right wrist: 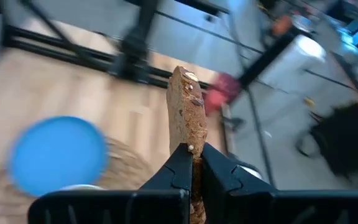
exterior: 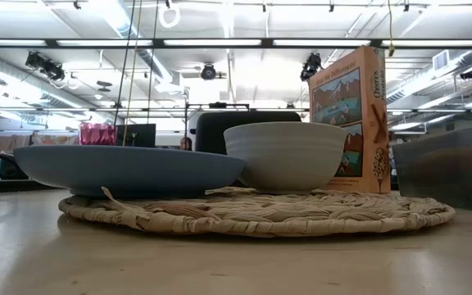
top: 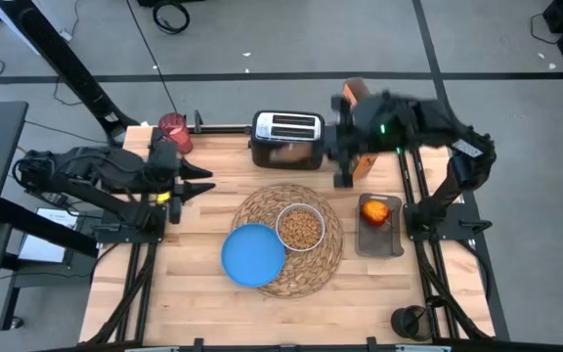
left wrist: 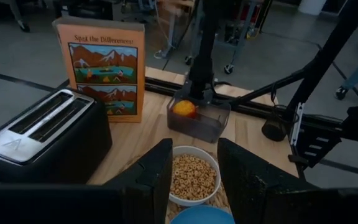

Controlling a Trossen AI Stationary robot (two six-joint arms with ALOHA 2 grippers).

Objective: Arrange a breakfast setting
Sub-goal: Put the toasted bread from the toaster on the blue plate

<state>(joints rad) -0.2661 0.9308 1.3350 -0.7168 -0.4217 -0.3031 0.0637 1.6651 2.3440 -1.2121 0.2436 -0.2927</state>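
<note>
My right pincer (right wrist: 191,163), pinching the toast (right wrist: 186,109) upright by the toaster (top: 287,139), should lower it flat onto the blue plate (top: 253,255).

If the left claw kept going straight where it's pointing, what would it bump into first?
Probably the right arm's stand at the table's far side: it sits beyond the left claw's open fingers in its wrist view. How far ahead it is, I can't tell.

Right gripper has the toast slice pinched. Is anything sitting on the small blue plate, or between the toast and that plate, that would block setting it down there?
Nothing visible blocks it. The right gripper holds the brown toast slice above the black toaster. The small blue plate is bare. The white bowl of cereal sits beside it on the round woven straw placemat, near the path.
</note>
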